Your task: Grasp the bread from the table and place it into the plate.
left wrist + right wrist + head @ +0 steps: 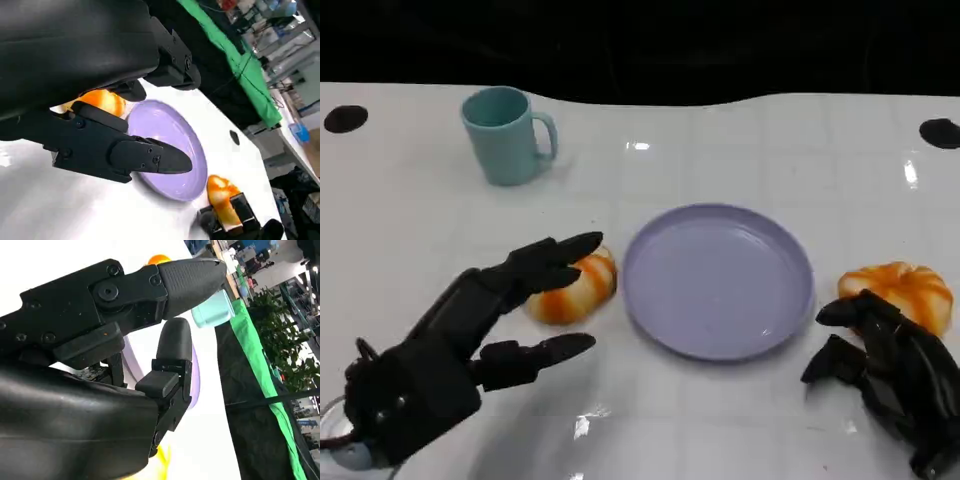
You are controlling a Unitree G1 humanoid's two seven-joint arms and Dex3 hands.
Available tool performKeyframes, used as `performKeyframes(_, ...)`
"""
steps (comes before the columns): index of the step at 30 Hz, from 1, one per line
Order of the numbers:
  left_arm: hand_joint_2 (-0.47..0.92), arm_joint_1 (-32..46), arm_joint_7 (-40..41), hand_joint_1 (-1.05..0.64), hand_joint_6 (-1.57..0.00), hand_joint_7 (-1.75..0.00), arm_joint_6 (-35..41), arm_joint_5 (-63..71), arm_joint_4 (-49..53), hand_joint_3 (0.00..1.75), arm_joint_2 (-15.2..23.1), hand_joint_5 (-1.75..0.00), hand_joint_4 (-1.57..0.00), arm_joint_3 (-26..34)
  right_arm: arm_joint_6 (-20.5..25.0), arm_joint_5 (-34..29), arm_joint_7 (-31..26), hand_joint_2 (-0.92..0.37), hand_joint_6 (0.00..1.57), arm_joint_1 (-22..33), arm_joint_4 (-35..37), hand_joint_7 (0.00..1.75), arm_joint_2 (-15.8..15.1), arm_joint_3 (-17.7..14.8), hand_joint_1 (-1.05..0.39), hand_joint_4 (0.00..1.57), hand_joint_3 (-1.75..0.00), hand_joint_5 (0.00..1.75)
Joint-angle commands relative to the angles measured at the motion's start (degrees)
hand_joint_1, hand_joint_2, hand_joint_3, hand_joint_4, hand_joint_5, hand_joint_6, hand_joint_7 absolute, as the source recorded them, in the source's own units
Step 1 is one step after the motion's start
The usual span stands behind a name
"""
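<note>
Nearest to us, our left hand (470, 325) is raised well above the white table (720, 420), fingers spread apart and holding nothing; the upper fingers (555, 255) reach over the top of one bread roll (572, 288), though we cannot tell if they touch it, and the lower finger points toward the plate. In the left wrist view that hand (100, 100) frames the same roll (97, 102) between its parted fingers.

Our right hand (890, 365) sits at the near right edge, fingers curled loosely; they rest just in front of a second bread roll (905, 290) without closing on it. We cannot tell whether the fingertips make contact. The right wrist view shows this hand (125, 340) with fingers apart.

Between the two rolls we list the lilac plate (718, 280), bare, flat on the table. The left roll lies just beside its left rim; the right roll stands slightly apart from its right rim. Both rolls are orange-glazed with pale bases.

Farthest, a teal mug (507, 134) stands upright at the back left, handle to the right, well apart from the plate.
</note>
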Motion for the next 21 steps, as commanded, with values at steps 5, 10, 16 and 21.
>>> performKeyframes(5, 0.91, -5.18, 10.32, -0.55, -0.27, 0.0, -5.98, 21.12, 2.28, 0.02, 8.65, -0.3, -0.03, -3.72, -1.41, -0.35, 0.3, -0.92, 0.6, 0.21, 1.36, 1.25, -1.0, 0.08, -0.53, 0.68, -0.26, 1.55)
performKeyframes(10, 0.91, -6.09, 12.58, -0.58, -0.27, 0.0, -5.37, 24.84, 2.74, 0.01, 9.64, -0.26, -0.02, -4.98, -2.15, -0.23, 0.41, -0.92, 0.61, 0.07, 1.97, 1.25, -1.03, 0.11, -0.52, 0.67, -0.27, 1.54)
performKeyframes(16, 0.9, -10.89, 13.11, -0.57, -0.17, -0.02, 2.8, 39.39, 4.18, 0.0, 11.37, -0.02, -0.01, -10.5, -2.41, -0.02, 0.92, -0.92, 0.61, -0.26, 2.66, 1.25, -1.13, 0.0, -0.52, 0.68, -0.27, 1.54)
performKeyframes(21, 0.86, -13.14, 12.5, -0.52, -0.16, 0.0, 5.02, 40.24, 6.56, 0.0, 11.04, 0.0, -0.01, -12.69, -2.97, -0.23, 0.76, -0.92, 0.6, -0.05, 2.61, 1.25, -1.17, 0.09, -0.52, 0.67, -0.28, 1.54)
